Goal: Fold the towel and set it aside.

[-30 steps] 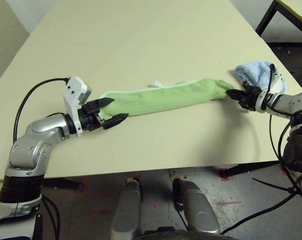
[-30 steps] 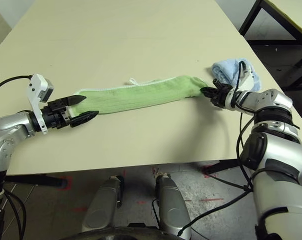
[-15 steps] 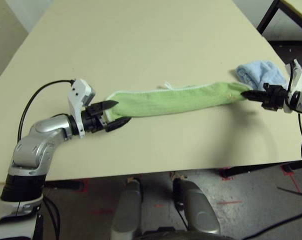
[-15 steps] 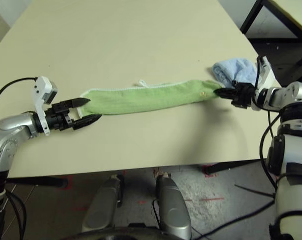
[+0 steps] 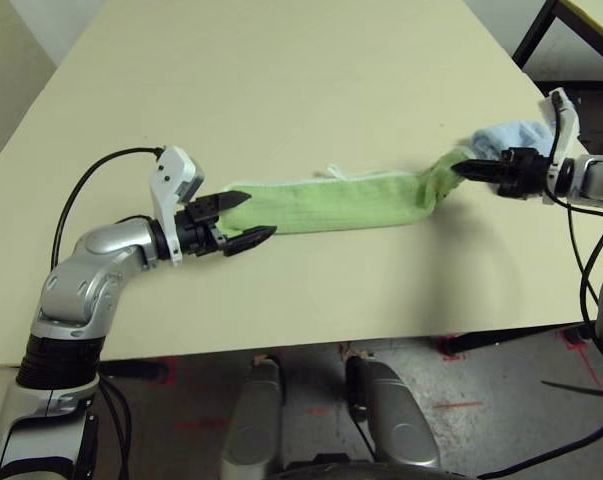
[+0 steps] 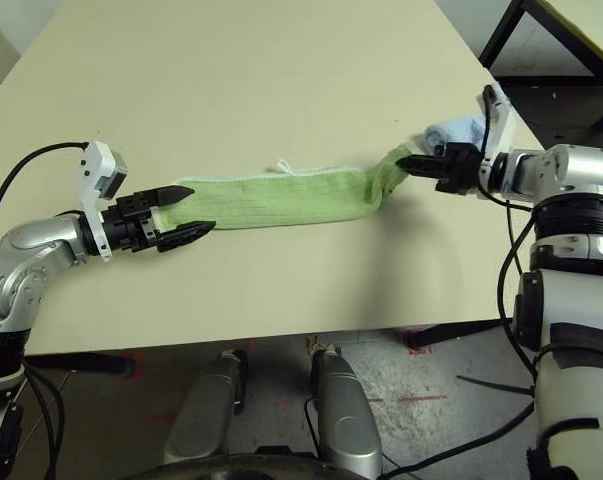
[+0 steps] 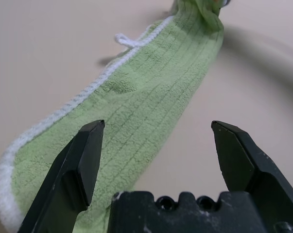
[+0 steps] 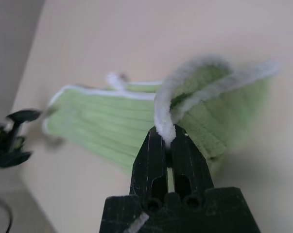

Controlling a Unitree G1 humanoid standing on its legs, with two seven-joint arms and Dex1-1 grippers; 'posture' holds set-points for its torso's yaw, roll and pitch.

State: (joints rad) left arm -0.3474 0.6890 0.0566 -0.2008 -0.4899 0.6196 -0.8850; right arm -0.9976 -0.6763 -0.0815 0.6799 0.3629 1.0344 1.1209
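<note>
The towel [image 5: 331, 203], a light green ribbed cloth with white trim and a small white loop [image 5: 333, 172], lies as a long narrow strip across the table. My right gripper [image 5: 459, 168] is shut on its right end, pinching the white edge [image 8: 166, 130] and lifting that end up and back over the strip. At the strip's left end my left gripper [image 5: 243, 217] is open, one finger [image 7: 80, 165] above the cloth and the other finger [image 7: 243, 160] beside it over the bare table.
A light blue bunched cloth [image 5: 509, 135] lies near the table's right edge, just behind my right gripper. The beige table [image 5: 281, 80] has free room behind the towel. A black table frame [image 5: 541, 40] stands off to the far right.
My right gripper has carried the towel's right end leftward and raised it, shortening the strip. My left gripper has shifted right, further over the left end, and stays open.
</note>
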